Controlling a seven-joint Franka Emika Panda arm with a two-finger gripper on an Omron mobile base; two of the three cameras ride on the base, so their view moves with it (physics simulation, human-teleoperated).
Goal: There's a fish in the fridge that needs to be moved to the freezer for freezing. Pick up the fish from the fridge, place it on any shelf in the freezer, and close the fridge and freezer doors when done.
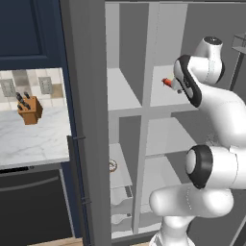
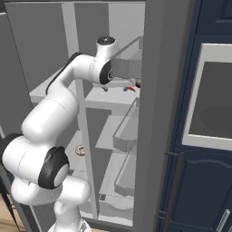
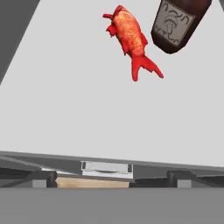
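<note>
Fridge (image 1: 173,57) interior is taking up most of both base views, pale grey-white, standing open beside the narrower freezer (image 1: 126,57) to its left in the left base view. A grey door (image 1: 86,120) with a thin dark handle is standing edge-on at nine o'clock of the freezer in that view, and a second grey door (image 2: 154,113) with inner bins is standing at three o'clock in the right base view. The arm is reaching up and into the fridge at the level of an upper white shelf (image 3: 78,109).

Beyond the left door, a marble tabletop (image 1: 29,139) is carrying a wooden knife block (image 1: 30,109) below a navy cabinet (image 1: 29,33). A round tan doughnut-like item (image 1: 112,166) is sitting low in the unit.

On the upper fridge shelf, a dark brown bottle (image 3: 179,24) with a grey label is showing at one o'clock in the hand view, just beside the fish (image 3: 131,41) at twelve o'clock. The fish is small and red-orange, its body mottled orange with brighter red fins, lying flat on the shelf with its forked tail pointing toward five o'clock and its head toward eleven. A red sliver of it is showing past the arm in both base views.

The end effector (image 2: 118,86) is hovering over the shelf, apart from the fish and holding nothing; how far open it is, I cannot tell.
</note>
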